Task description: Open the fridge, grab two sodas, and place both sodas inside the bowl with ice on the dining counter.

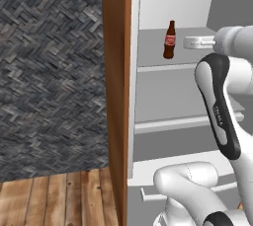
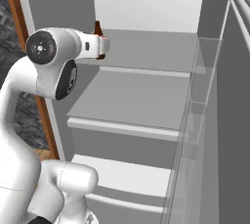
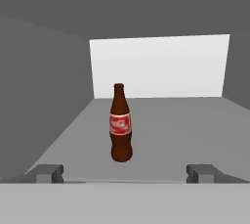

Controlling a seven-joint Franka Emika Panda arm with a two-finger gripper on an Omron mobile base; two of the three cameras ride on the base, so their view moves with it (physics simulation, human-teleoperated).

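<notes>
A: Firstly, left base view: the tall silver-grey fridge with white shelves (image 1: 168, 121) stands open beside its wood side panel (image 1: 116, 96). 1 dark-brown cola bottle with a red label (image 1: 169, 40) stands upright on the upper shelf, just left of the white arm's wrist. What is the hazard?

B: Probably a sideways knock. The bottle is tall and narrow-based, so a wrist or finger brushing it could topple it and roll it deeper.

A: Right base view: the bottle (image 2: 98, 28) is mostly hidden behind the hand; the clear door bins (image 2: 205, 100) stand at right.

B: Likely a 2nd risk: the elbow sits close to the shelf edges, so a hasty reach or withdrawal may strike them.

A: Hand view: the two-finger gripper (image 3: 125, 173) is spread wide and empty, its 2 dark fingertips (image 3: 49, 173) well short of the bottle (image 3: 120, 125), which is nearly centred between them.

B: Closing early would pinch air; closing off-centre could push the bottle aside. No red can shows on this shelf.
</notes>
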